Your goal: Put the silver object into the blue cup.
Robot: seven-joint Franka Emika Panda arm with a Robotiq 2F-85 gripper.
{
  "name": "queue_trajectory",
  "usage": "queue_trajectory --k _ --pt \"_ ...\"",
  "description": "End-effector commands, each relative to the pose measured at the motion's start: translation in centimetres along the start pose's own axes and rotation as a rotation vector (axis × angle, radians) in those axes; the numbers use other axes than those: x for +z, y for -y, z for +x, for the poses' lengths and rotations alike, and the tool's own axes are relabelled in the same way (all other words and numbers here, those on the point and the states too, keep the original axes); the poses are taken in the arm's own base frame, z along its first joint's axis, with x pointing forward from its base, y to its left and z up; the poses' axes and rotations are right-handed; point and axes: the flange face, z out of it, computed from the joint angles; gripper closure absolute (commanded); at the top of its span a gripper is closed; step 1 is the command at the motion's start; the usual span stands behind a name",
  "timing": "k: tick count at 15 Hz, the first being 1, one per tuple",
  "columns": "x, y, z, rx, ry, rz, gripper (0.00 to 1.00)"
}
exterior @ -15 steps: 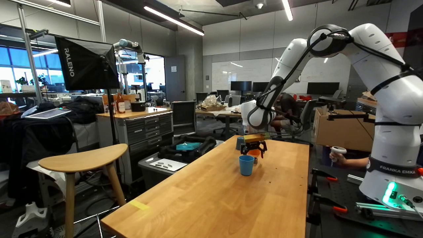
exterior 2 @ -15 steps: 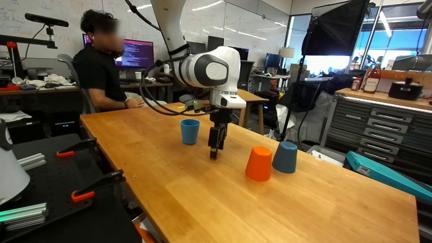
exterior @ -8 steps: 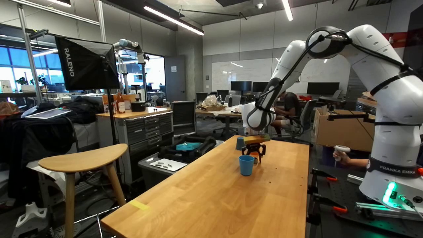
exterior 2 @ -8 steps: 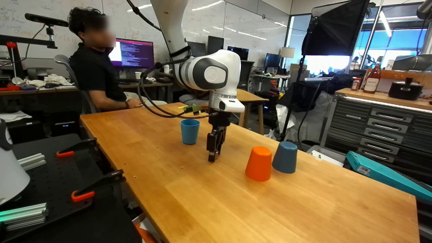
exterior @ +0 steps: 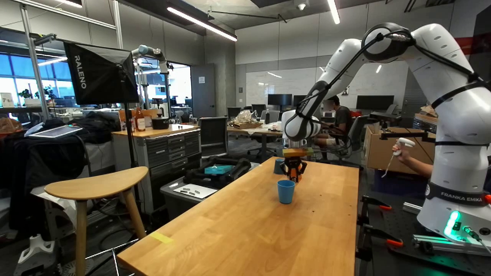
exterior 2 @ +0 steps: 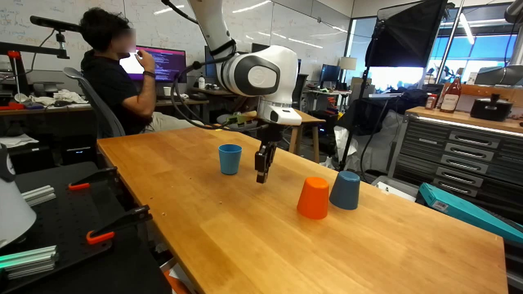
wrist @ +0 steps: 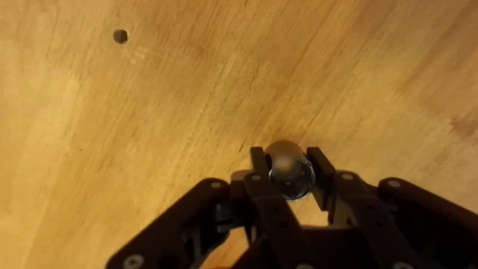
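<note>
Currently, the silver object [wrist: 293, 194] is pinched by the gripper [exterior 2: 262, 179]; in the wrist view it is clamped between the two fingers, one on each side, slightly right of and below the frame's middle. In an exterior view the fingertips are seen at frame centre, over the desk [exterior 2: 367, 245]; the object can't be made out clearly there. The blue cup [exterior 2: 230, 160] is stood upright, mouth up, near the gripper and left of it in that frame; the silver object is held outside it. Right of centre, an orange cup [exterior 2: 313, 198] is placed upside down, a dark blue cup [exterior 2: 345, 191] likewise, just beside it; contact between them can't be told. A seated person [exterior 2: 112, 77] is seen upper left. In an exterior view, a black softbox [exterior: 101, 74] is shown upper left, with a wooden stool [exterior: 96, 183] below.
</note>
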Motion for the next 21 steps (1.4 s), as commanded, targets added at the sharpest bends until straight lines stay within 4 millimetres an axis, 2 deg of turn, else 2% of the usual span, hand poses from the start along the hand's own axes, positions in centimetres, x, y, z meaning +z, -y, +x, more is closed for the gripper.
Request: queue_trajectory --k 1,4,5,7,9,10,16,18,21 --pt "-7.6 -0.8 -0.9 -0.060 0.029 0.089 0.92" --pt "-12.9 -0.2 -2.5 -0.127 0.052 0.161 0.92" --pt "-14.9 0.5 -1.9 -0.154 0.070 0.182 0.92" --pt "-16.7 1.4 -2.7 -0.199 0.110 0.205 0.92" --pt "-17.3 2.2 -3.1 -0.229 0.142 0.206 0.92" --pt "-16.3 2.0 -4.8 -0.239 0.152 0.201 0.92" --pt "-10.0 4.0 -9.8 -0.293 0.220 0.105 0.92" --pt "-8.2 4.3 -10.8 -0.301 0.234 0.073 0.92" --pt "-6.4 4.6 -11.2 -0.301 0.244 0.048 0.92"
